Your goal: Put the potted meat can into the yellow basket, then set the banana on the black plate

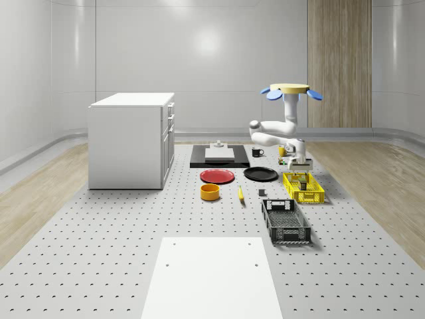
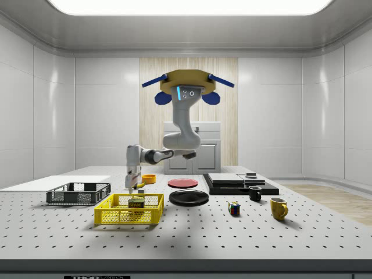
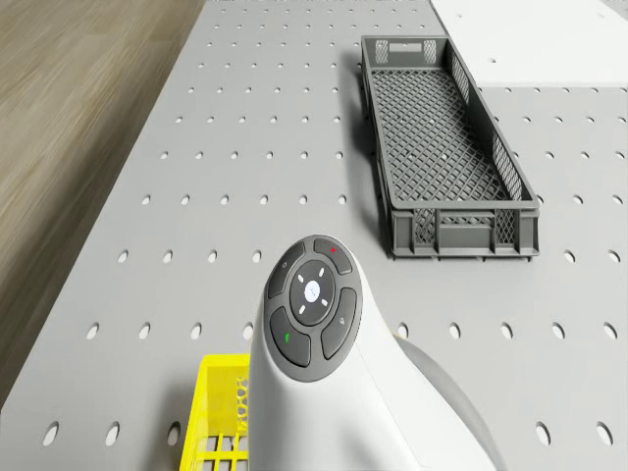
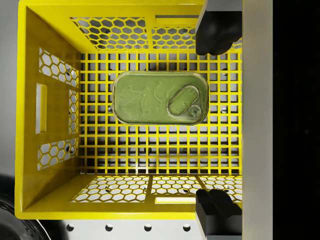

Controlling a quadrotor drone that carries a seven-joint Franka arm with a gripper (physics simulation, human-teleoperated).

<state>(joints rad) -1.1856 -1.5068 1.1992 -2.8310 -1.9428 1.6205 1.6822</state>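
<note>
Two task items: potted meat can (image 4: 160, 97) and banana (image 1: 240, 193)
Can: rounded-rectangle tin with a greenish pull-tab lid, lying on the grid floor of the yellow basket (image 4: 30, 100), free of the fingers
Basket: yellow plastic, square lattice bottom, honeycomb-perforated walls with slots; it sits right of the black plate (image 1: 260, 174)
Gripper (image 4: 215, 117): spread wide, empty, dark fingertips (image 4: 216, 35) poised above the basket's opposite walls, apart from the can
Drone (image 2: 186, 81): hovers above the table (image 1: 99, 252) over the basket's far end, arm bent down towards the basket
Banana: small yellow sliver on the perforated table, near the orange bowl (image 1: 210, 192); its shape is hard to make out
Side view: the can's label side shows through the basket wall, its print reading "SPAM"
Drone view: arm link cuts off the basket; grey mesh crate (image 3: 446, 147) lies beyond
</note>
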